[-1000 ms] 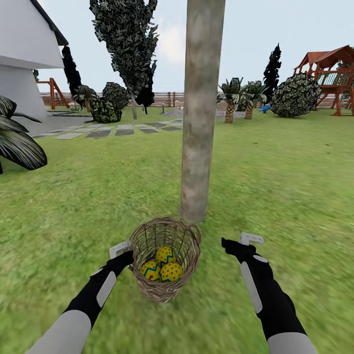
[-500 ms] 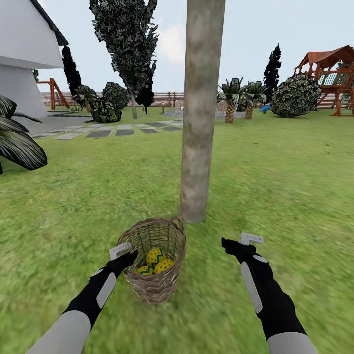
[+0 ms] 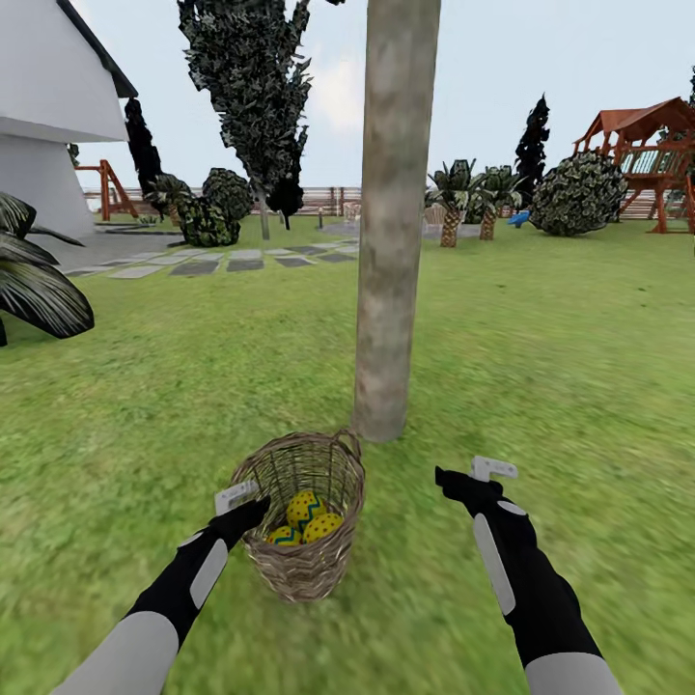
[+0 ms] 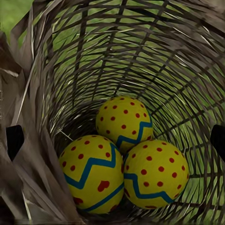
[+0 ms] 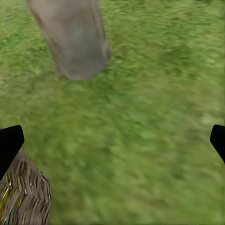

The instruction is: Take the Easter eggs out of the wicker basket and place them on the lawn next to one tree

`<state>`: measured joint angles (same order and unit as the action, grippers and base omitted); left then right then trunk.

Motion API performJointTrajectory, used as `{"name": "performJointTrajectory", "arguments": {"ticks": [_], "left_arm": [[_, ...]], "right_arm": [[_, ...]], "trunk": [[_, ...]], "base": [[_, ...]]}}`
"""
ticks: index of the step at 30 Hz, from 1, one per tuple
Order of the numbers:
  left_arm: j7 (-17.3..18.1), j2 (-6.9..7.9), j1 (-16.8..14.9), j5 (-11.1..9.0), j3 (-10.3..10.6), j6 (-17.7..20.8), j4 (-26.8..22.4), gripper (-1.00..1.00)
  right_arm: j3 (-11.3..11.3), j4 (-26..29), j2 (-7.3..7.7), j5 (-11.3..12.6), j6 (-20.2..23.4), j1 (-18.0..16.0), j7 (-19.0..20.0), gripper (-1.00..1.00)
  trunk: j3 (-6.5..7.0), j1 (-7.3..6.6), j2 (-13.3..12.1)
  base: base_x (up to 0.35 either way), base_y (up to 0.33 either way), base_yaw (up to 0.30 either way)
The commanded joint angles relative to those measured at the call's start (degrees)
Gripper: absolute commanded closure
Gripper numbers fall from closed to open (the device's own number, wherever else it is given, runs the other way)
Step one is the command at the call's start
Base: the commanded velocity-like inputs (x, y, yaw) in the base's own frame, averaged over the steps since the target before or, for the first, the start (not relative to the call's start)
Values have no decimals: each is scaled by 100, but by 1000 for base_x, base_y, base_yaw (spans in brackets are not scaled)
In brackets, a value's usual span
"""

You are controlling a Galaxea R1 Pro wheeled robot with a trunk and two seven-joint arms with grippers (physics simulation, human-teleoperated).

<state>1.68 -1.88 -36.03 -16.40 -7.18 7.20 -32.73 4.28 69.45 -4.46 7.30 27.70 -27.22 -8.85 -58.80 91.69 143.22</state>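
The brown wicker basket (image 3: 301, 569) stands on the lawn (image 3: 560, 367) just in front of the thick grey-beige tree (image 3: 388, 290). Three yellow Easter eggs lie in its bottom: one at the back (image 4: 124, 119) and two nearer ones (image 4: 93, 173) (image 4: 154, 173). My left gripper (image 3: 246, 500) sits at the basket's near-left rim, open, looking down into it, with one fingertip (image 4: 14, 140) by the woven wall (image 4: 154, 56). My right gripper (image 3: 468, 475) hangs open and empty over grass to the basket's right. The right wrist view shows the trunk base (image 5: 75, 42) and the basket's side (image 5: 23, 197).
A grey stepping-stone path (image 3: 222, 261) and a white house (image 3: 48, 125) lie far left. A dark leafy plant (image 3: 39, 280) reaches in at the left edge. Shrubs, palm-like plants (image 3: 454, 198) and a wooden play structure (image 3: 647, 145) stand far behind. Grass spreads to the right of the trunk.
The basket has slid a little to the left and stands more upright than a second ago. The camera has shifted slightly. Both arms hold their places.
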Motion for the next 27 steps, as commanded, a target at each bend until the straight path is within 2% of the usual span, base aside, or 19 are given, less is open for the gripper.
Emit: {"name": "performJointTrajectory", "arguments": {"ticks": [1,27], "left_arm": [[16,-6,-1,-56,-32,45,-8,-100],[17,-14,-1,-58,-32,45,-9,-100]], "right_arm": [[3,3,-3,61,22,-3,-38,-100],[3,23,-3,61,21,-3,-29,-100]], "trunk": [[14,-20,-32],[480,-591,-1075]], "base": [[0,0,0],[0,0,0]]}}
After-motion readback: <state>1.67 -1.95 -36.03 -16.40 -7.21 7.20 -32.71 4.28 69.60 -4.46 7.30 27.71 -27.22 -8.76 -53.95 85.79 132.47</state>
